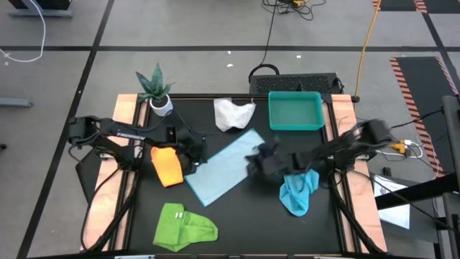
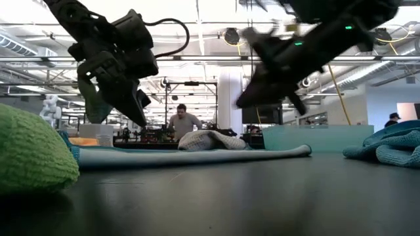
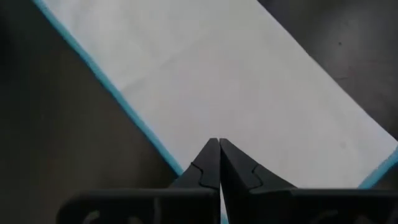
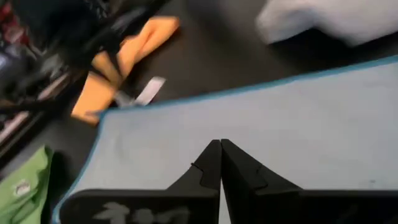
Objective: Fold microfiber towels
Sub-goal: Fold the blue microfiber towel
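From above, the light blue towel (image 1: 225,167) lies flat mid-table, folded to a long rectangle whose long axis runs diagonally from near the lime green towel (image 1: 184,226) at the front edge up toward the teal tray (image 1: 295,111) at the back. The left gripper (image 1: 192,162) and right gripper (image 1: 256,164) hang over its two long sides, each with fingers pressed together, gripping nothing. A yellow-orange towel (image 1: 167,166) lies just left of it, a turquoise towel (image 1: 298,191) bunched to the right, a white-grey towel (image 1: 233,114) crumpled near the back edge beside a potted plant (image 1: 156,89). At table height, the blue towel (image 2: 197,157) stretches flat beneath both raised arms. The left wrist view shows closed fingertips (image 3: 219,163) over pale cloth (image 3: 224,87); the right wrist view shows the same (image 4: 220,163).
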Robot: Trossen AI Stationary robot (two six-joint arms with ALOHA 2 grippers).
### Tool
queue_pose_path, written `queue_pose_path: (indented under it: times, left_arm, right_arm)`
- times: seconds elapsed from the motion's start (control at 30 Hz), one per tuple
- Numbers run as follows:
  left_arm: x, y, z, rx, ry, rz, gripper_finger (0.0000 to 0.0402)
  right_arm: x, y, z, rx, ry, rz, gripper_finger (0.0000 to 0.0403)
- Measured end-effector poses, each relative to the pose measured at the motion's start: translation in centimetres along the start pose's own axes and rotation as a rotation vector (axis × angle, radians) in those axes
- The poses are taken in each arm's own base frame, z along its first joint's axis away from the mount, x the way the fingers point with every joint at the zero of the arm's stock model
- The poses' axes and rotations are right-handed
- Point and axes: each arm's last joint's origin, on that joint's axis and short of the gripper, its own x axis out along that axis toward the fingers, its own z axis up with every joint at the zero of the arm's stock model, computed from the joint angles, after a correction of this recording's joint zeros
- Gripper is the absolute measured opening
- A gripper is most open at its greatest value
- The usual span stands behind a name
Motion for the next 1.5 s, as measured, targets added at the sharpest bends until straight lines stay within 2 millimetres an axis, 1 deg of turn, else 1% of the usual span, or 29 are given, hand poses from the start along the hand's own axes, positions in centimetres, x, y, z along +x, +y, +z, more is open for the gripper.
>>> queue_pose_path:
  times: [0.1,0.17,0.27,0.33,0.43,0.57,0.67,0.8,0.9,0.97,1.03,1.17,1.3,1.5]
  left_arm:
    - [0.0,0.1,-0.2,0.021,0.014,-0.019,0.0001]
    - [0.0,0.1,-0.2,0.028,0.014,-0.02,0.0001]
    - [-0.1,0.1,-0.2,0.022,0.019,-0.019,0.0001]
    - [-0.1,0.1,-0.3,0.005,0.029,-0.006,0.0001]
    - [-0.1,0.2,-0.4,-0.007,0.035,0.025,0.0001]
    - [-0.1,0.2,-0.3,-0.033,0.033,0.041,0.0001]
    - [0.0,0.2,-0.3,-0.051,0.033,0.052,0.0001]
    - [0.0,0.2,-0.3,-0.098,0.032,0.059,0.0001]
    - [0.1,-0.3,-0.2,-0.112,0.031,0.048,0.0001]
    - [0.3,-0.8,-0.1,-0.119,0.022,0.027,0.0001]
    - [0.5,-1.6,0.1,-0.117,0.011,-0.007,0.0001]
    - [1.2,-4.2,0.6,-0.074,-0.008,-0.081,0.0001]
    - [1.7,-7.2,1.0,-0.026,-0.047,-0.156,0.0001]
    - [2.0,-11.9,1.3,0.017,-0.142,-0.216,0.0001]
  right_arm:
    - [3.0,3.9,-1.6,-0.063,0.061,0.074,0.0]
    - [4.9,6.1,-2.4,-0.08,0.109,0.137,0.0]
    - [7.3,7.6,-3.7,-0.115,0.161,0.168,0.0]
    - [8.4,8.4,-4.3,-0.136,0.182,0.192,0.0]
    - [8.9,9.8,-5.1,-0.175,0.187,0.239,0.0]
    - [9.4,10.8,-6.7,-0.24,0.216,0.275,0.0]
    - [9.5,11.2,-7.6,-0.248,0.222,0.282,0.0]
    - [9.8,10.6,-8.8,-0.246,0.274,0.233,0.0]
    - [9.3,10.5,-9.6,-0.265,0.332,0.208,0.0]
    - [8.4,10.7,-10.1,-0.282,0.391,0.213,0.0]
    - [7.2,11.1,-10.6,-0.301,0.468,0.235,0.0]
    - [4.2,11.2,-11.3,-0.312,0.601,0.259,0.0]
    - [0.7,9.7,-12.0,-0.278,0.673,0.217,0.0]
    - [-4.7,5.6,-12.3,-0.225,0.711,0.146,0.0]
